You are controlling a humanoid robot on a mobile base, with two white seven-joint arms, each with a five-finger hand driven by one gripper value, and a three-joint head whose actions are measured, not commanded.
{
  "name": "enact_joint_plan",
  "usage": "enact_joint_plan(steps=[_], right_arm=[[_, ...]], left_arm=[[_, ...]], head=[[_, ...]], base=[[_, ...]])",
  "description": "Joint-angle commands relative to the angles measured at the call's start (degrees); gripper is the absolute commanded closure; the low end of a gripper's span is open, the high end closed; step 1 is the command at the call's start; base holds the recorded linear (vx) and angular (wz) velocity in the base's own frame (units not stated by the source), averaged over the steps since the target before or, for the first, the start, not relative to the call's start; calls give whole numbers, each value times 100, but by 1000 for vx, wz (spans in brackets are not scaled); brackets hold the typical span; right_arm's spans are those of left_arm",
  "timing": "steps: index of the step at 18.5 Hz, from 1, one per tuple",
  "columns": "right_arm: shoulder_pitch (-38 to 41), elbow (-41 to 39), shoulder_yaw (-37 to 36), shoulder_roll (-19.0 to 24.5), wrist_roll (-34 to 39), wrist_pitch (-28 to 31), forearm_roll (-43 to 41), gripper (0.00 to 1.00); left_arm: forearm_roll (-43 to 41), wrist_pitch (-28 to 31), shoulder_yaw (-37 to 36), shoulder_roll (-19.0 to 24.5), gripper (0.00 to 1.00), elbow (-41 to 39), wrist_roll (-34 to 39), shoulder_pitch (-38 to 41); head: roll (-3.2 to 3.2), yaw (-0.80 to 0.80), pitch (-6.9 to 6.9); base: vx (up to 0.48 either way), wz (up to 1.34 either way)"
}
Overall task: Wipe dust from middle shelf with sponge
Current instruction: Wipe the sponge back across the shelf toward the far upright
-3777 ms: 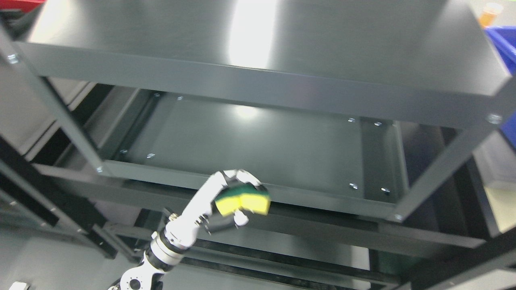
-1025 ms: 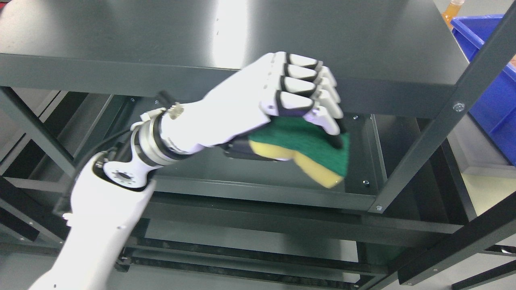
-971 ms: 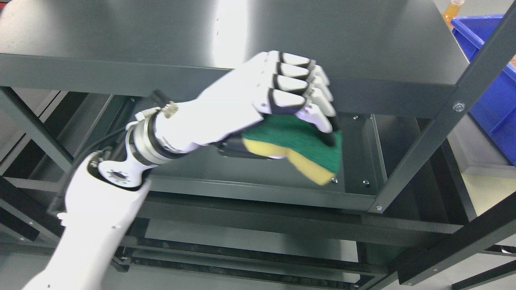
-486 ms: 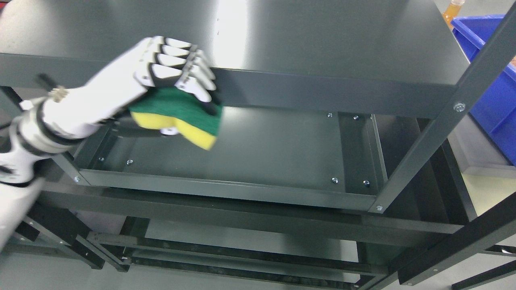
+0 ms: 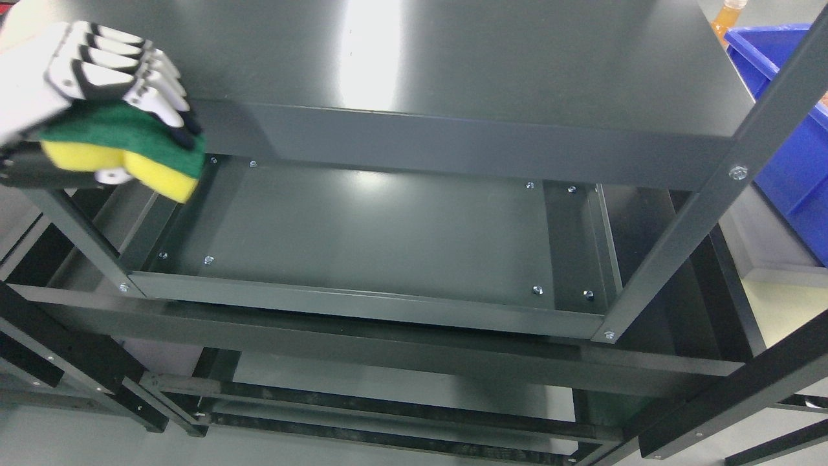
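Sponge [image 5: 123, 155] sits tucked under the left hand [image 5: 84, 71], fingers [image 5: 152, 87] curled over its green top, yellow side facing down. It's up at the far left, in front of the top shelf [image 5: 453, 139] edge, above the middle shelf [image 5: 375, 226].

Place: a workshop or storeroom.
Evidence: bolted dark metal shelving [image 5: 414, 304], a blue plastic bin [image 5: 792, 123] beside it, plain grey floor [image 5: 52, 443].
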Motion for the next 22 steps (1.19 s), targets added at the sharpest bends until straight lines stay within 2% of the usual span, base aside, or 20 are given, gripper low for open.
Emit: enact_joint_plan(steps=[1,4,9,14,16,19,22], right_arm=[[0,-100,-2,-100,3,3,0,0],[0,-100,7,-100,3,3,0,0],[0,-100,-2,-100,3,3,0,0],[0,-100,7,-100,3,3,0,0],[0,-100,-2,-100,3,3,0,0],[0,-100,-2,-100,3,3,0,0],[0,-100,-2,-100,3,3,0,0]], left_arm=[[288,-16,64,1687,100,242,36,39],[455,-16,-33,1222,100,-108,194,48],[473,-16,-103,-96,100,-224,265,-207],[368,-16,-1086,-1518,100,-224,160,-706],[79,-16,-1420,-2265,100,-224,2,-848],[-807,-16,-1904,-3259,100,-224,-60,-980],[-1773,-16,-1993,-4286,100,-110,-112,-1068]], head=[[0,0,0],[0,0,0],[0,0,0],[0,0,0],[0,0,0],[0,0,0],[0,0,0]], base=[[0,0],[0,0],[0,0],[0,0],[0,0],[0,0],[0,0]])
